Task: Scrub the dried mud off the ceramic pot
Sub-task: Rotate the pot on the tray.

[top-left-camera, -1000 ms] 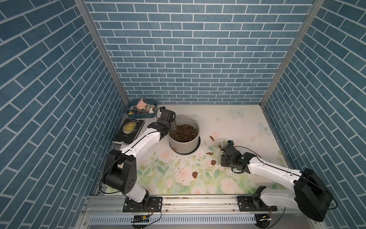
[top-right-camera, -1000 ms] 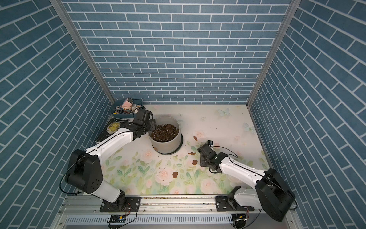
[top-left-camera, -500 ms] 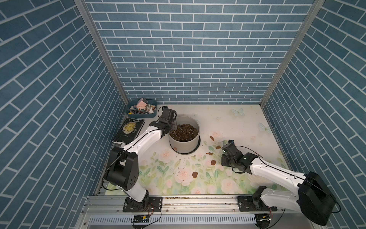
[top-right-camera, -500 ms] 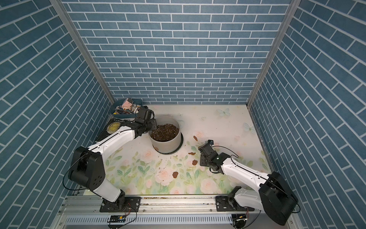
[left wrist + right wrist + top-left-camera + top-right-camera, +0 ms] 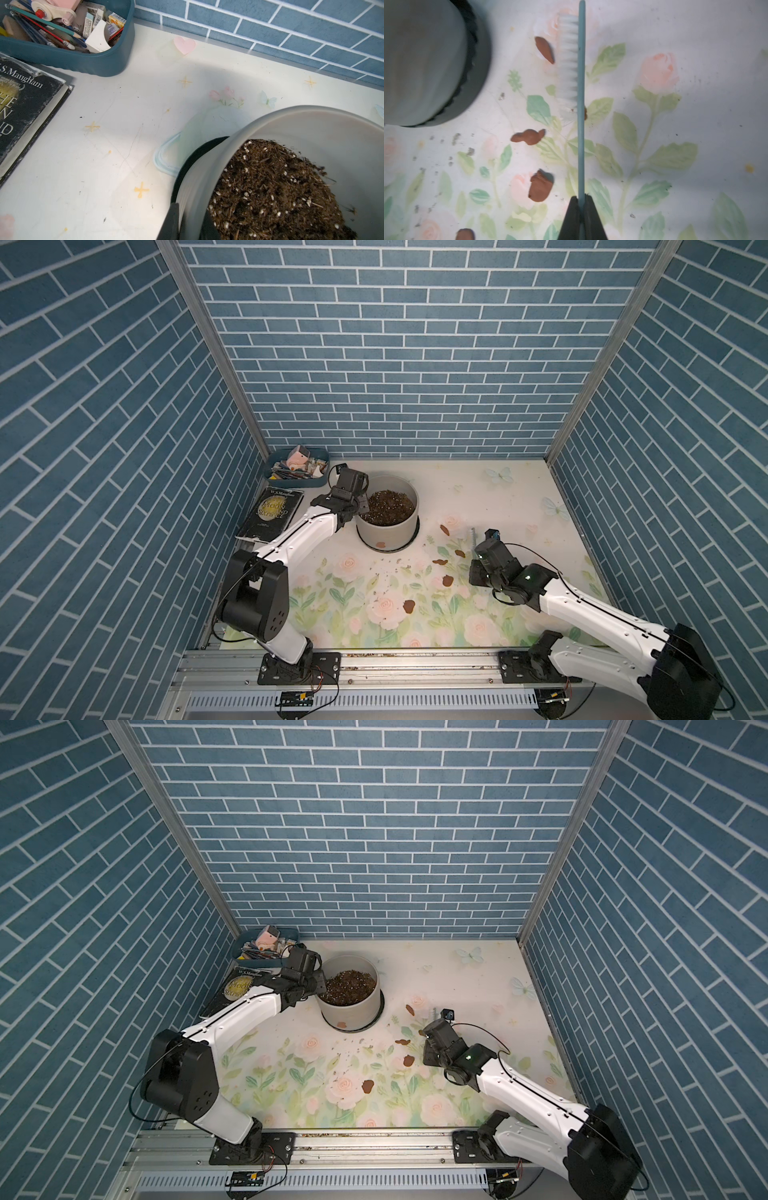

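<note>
Rim of ceramic pot (image 5: 386, 531) clamped by left hand (image 5: 190, 220); judged heavy, rigid, slick. Teal brush (image 5: 581, 124) gripped at handle by right hand (image 5: 581, 207).

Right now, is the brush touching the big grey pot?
No, the brush held in the right pincer is apart from the pot, with a gap of flowery mat between them.

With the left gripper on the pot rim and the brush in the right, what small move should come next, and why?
Probably swing the right gripper so its brush meets the dried mud low on the ceramic pot: the left gripper clamps the rim, and the bristles are over the mat, short of it.
</note>
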You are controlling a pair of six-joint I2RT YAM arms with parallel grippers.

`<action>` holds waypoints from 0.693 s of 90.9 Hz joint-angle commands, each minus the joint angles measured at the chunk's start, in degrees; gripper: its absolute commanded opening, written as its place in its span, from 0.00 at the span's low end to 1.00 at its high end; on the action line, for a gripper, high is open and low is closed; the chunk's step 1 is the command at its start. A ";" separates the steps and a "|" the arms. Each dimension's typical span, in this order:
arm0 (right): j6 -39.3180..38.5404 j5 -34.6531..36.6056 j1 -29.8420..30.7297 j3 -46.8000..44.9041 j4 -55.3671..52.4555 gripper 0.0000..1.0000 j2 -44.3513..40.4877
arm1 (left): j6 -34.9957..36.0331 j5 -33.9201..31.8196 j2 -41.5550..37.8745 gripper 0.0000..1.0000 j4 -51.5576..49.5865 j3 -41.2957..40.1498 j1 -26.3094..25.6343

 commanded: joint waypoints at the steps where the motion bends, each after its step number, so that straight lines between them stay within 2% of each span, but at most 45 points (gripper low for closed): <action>1: -0.02 -5.56 0.80 -2.61 8.59 0.00 -1.67 | -1.50 5.34 -4.29 0.14 -0.74 -1.94 0.39; 6: 0.86 -7.20 0.81 -3.49 12.73 0.00 -1.39 | -0.96 6.09 -4.41 0.29 -0.10 -1.75 0.38; 12: 1.51 -8.69 0.96 -3.97 16.03 0.00 -0.04 | -0.72 3.73 -3.57 0.46 0.12 -0.46 0.50; 25: 1.52 -8.66 2.27 -2.62 19.37 0.00 4.38 | -0.06 1.23 0.51 0.64 1.84 4.09 1.15; 33: 1.36 -8.69 3.15 -1.90 20.79 0.00 7.11 | 0.96 0.41 3.70 0.68 3.16 6.40 1.13; 45: 1.54 -8.73 4.53 -1.24 22.93 0.00 10.34 | 1.30 -0.82 8.59 0.68 1.45 10.15 1.39; 63: 1.62 -8.62 5.98 -0.42 24.80 0.00 14.19 | 1.30 -1.26 8.61 0.64 1.56 9.66 1.78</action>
